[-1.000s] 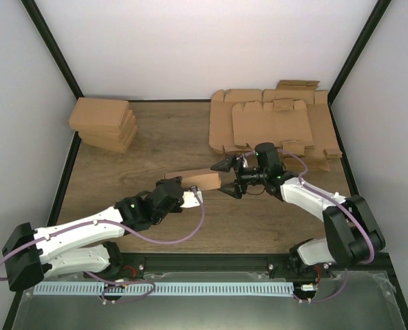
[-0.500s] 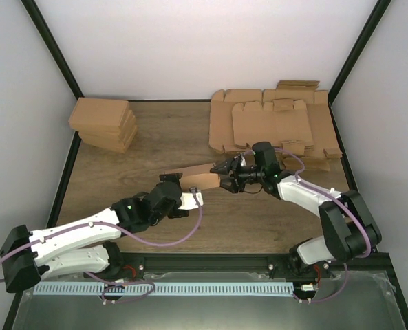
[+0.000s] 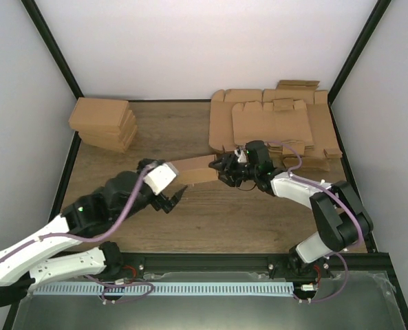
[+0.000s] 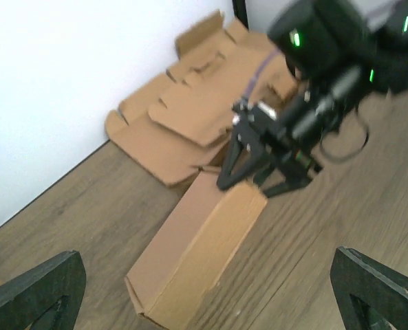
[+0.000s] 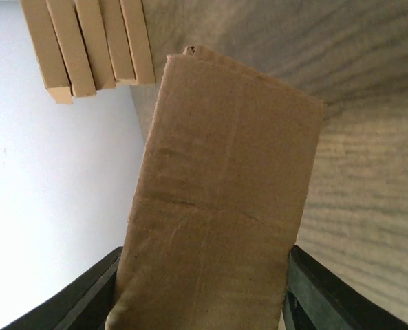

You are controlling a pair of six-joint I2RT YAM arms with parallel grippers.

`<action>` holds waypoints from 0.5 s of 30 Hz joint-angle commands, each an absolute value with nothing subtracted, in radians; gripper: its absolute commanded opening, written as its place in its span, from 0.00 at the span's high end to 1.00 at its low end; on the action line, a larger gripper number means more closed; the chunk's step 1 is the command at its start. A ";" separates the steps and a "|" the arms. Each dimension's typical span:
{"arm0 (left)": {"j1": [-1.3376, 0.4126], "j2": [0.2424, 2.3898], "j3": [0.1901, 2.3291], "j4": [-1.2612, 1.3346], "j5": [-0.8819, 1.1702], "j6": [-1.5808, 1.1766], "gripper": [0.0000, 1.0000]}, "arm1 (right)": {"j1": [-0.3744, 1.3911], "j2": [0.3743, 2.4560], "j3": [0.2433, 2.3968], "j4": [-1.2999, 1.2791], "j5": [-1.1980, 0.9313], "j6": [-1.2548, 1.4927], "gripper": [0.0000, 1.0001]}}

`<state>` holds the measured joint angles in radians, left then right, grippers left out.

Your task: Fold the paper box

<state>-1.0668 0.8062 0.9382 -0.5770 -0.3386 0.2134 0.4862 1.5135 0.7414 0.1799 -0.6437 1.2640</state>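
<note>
Light-brown folded cardboard paper box (image 3: 198,172) lies mid-tabletop (image 3: 155,137). Its long axis runs left to right, with the right end angled slightly toward the far edge.

The right gripper (image 3: 224,170) pinches that right end, one finger on each long side and the card between them.

The left gripper (image 3: 174,199) is spread wide and empty. It hangs over the box's left end, on the near-edge side, clear of the card.

The left end looks unclosed, though the wrist view is blurred.

Judgement: the left arm is nearer the free end, so the approach would run along the long axis, toward the right.
</note>
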 commanded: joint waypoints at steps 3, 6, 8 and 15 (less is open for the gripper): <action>-1.053 0.803 1.102 -0.753 -0.526 -0.208 0.00 | 0.535 1.549 0.730 0.389 -0.518 1.142 0.56; -0.991 0.827 1.155 -0.809 -0.497 -0.274 0.00 | 0.580 1.558 0.709 0.436 -0.424 1.122 0.56; -0.925 0.839 1.155 -0.811 -0.422 -0.303 0.00 | 0.609 1.577 0.694 0.489 -0.391 1.132 0.56; -0.620 0.865 1.107 -0.802 -0.155 -0.351 0.00 | 0.771 1.698 0.730 0.604 -0.186 1.148 0.56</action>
<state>-0.7116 0.8700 1.1301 -0.7753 -0.2981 -0.2836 0.6872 1.6398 0.6998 0.4835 -0.3584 1.1618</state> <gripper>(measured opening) 0.999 0.563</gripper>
